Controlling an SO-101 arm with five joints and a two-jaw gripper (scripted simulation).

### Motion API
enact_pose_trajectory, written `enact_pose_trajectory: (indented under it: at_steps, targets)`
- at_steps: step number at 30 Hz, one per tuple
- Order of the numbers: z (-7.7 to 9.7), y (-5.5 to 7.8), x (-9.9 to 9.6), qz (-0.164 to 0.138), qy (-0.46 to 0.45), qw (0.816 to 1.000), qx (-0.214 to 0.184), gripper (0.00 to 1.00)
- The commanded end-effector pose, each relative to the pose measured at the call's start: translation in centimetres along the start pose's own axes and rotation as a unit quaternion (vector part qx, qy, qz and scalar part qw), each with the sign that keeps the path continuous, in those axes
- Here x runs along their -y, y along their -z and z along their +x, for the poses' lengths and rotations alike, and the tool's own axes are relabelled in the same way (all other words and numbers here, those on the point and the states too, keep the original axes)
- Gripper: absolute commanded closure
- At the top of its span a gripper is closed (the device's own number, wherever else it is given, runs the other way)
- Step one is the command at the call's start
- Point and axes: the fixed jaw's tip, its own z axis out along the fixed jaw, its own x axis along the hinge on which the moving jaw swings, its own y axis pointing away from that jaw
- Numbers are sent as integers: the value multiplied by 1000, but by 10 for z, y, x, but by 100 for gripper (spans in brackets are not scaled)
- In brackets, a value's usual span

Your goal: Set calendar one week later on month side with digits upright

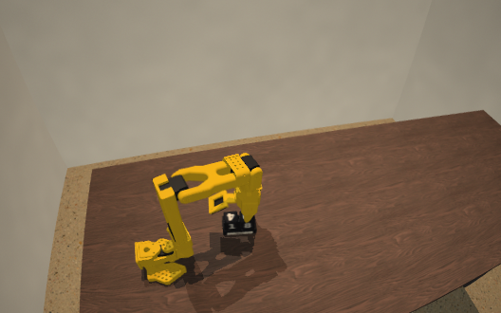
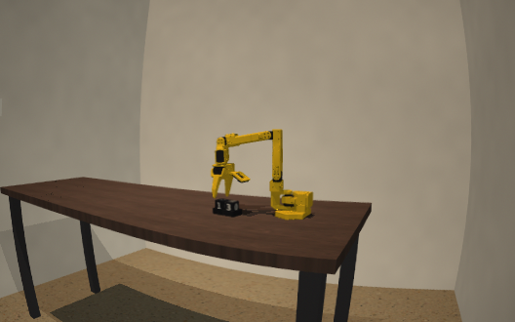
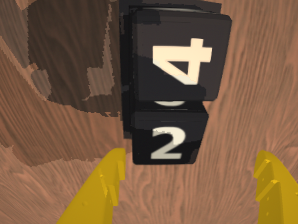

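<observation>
Two black cubes (image 3: 174, 90) sit side by side in your tray (image 3: 125, 63), tops reading 4 and 2; your gripper (image 3: 189, 196) hovers above, fingers spread, pinching nothing.

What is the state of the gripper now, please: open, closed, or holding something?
Gripper: open, holding nothing; its fingers stand apart from the cube, just above it.

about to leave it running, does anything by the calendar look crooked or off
Nothing stands out. Both cubes sit side by side in the tray, level on the table, tops showing 4 and 2. The tool is open above the near cube, touching nothing.
</observation>
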Motion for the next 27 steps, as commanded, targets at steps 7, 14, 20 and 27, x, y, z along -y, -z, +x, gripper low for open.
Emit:
enact_pose_trajectory:
  at_steps: [7, 14, 20, 27]
  targets:
    - [3, 34, 0, 14, -1, 999, -30, 64]
    - [3, 34, 0, 14, -1, 999, -30, 64]
    - [3, 34, 0, 14, -1, 999, -30, 64]
    - [3, 34, 0, 14, -1, 999, -30, 64]
